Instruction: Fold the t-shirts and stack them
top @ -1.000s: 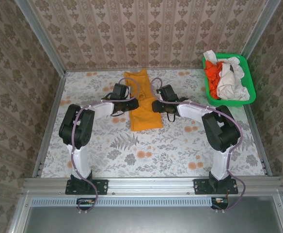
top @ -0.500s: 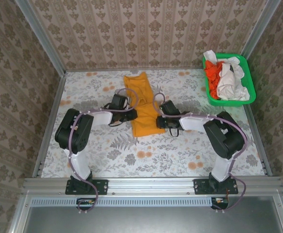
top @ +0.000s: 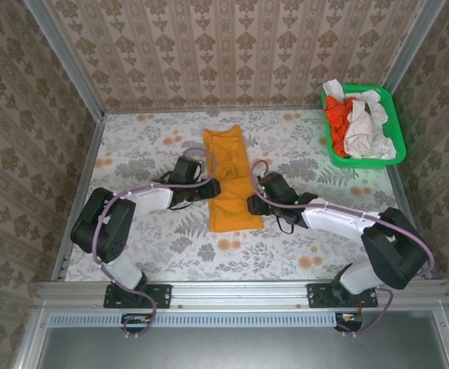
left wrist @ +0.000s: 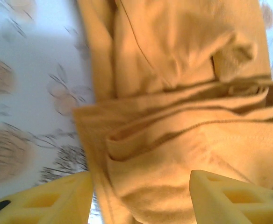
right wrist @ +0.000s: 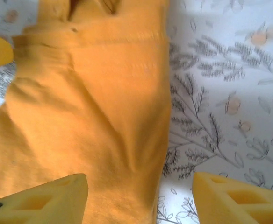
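Mustard-orange t-shirt [top: 231,181] lies folded in a long strip mid-desk [top: 148,146]
Left fingers [top: 209,187] spread wide, gripping nothing, at its left edge with cloth between them; right fingers [top: 254,204] likewise spread and empty, straddling its right edge near the lower end; red-orange and white t-shirts [top: 360,131] heaped in green basket [top: 363,162] far right

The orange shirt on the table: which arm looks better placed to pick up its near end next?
Right, by a little. The right gripper sits open at the edge of the orange shirt, closer to its near end; the left gripper, also open, is farther up the other side.
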### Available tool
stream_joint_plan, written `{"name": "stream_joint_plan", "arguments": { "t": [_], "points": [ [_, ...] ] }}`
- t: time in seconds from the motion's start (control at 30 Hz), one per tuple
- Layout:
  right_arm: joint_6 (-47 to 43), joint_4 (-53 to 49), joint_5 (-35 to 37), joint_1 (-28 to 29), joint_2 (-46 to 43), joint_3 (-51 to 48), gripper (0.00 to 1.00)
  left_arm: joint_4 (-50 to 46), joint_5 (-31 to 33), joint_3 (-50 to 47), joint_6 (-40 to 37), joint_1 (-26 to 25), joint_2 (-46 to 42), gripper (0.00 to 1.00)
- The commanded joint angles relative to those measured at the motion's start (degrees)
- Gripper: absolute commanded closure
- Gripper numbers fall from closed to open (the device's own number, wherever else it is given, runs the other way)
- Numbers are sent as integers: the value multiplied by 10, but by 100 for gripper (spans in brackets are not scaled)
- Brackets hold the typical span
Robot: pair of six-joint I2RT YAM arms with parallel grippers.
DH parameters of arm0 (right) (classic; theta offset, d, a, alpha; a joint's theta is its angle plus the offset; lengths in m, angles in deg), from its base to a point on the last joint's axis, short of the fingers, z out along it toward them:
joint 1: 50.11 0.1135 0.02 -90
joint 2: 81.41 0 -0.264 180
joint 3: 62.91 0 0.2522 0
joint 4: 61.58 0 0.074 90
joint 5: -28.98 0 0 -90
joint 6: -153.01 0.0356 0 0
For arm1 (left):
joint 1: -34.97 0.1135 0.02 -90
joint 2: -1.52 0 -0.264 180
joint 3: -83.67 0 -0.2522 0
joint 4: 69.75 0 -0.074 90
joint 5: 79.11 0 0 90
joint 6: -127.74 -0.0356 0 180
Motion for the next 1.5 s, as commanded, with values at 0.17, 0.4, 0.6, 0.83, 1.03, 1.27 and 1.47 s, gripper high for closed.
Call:
{"name": "stream_joint_plan", "arguments": {
  "t": [0.17,0.4,0.6,0.83,1.03,1.27,1.47],
  "points": [
    [-470,-33,-109,15,-54,26,16,-73,10,8,-63,116,-129,0],
    [-659,-105,-61,96,-13,50,18,-156,-13,-30,-114,237,-258,0],
    [-672,-60,-27,122,72,67,26,-179,-25,-54,-133,263,-306,0],
    [-687,-21,-17,123,148,84,34,-166,-43,-66,-120,263,-296,0],
    [-689,-20,-13,123,175,91,62,-145,-51,-68,-108,243,-269,0],
    [-676,-69,-29,124,143,87,91,-116,-45,-56,-92,201,-221,0],
    [-637,-136,-50,136,81,67,99,-57,-43,-11,-36,114,-109,0]
  ]
}}
